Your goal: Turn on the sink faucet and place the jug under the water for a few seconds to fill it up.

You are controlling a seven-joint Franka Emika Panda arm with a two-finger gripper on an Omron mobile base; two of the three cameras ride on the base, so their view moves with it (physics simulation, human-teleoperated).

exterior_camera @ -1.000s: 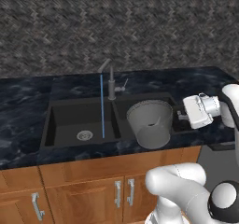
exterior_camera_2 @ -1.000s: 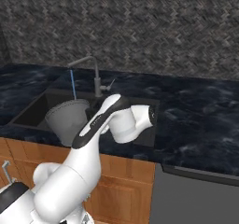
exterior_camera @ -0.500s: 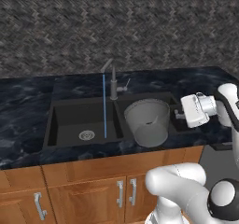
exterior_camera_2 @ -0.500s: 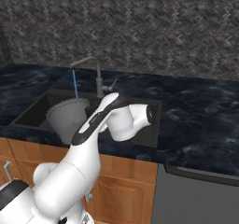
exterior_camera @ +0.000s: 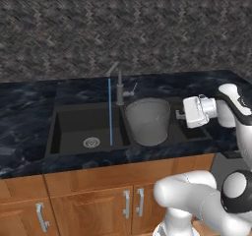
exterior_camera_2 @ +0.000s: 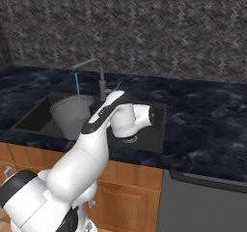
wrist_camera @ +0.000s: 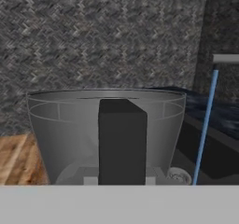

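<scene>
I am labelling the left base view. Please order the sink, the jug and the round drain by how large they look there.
1. sink, widest
2. jug, held above the sink and so nearer to the camera, which may enlarge it
3. drain, clearly smallest

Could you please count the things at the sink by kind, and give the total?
Sink faucet: 1
Jug: 1
Water stream: 1
Sink basins: 2
Visible drains: 1
Total: 6
</scene>
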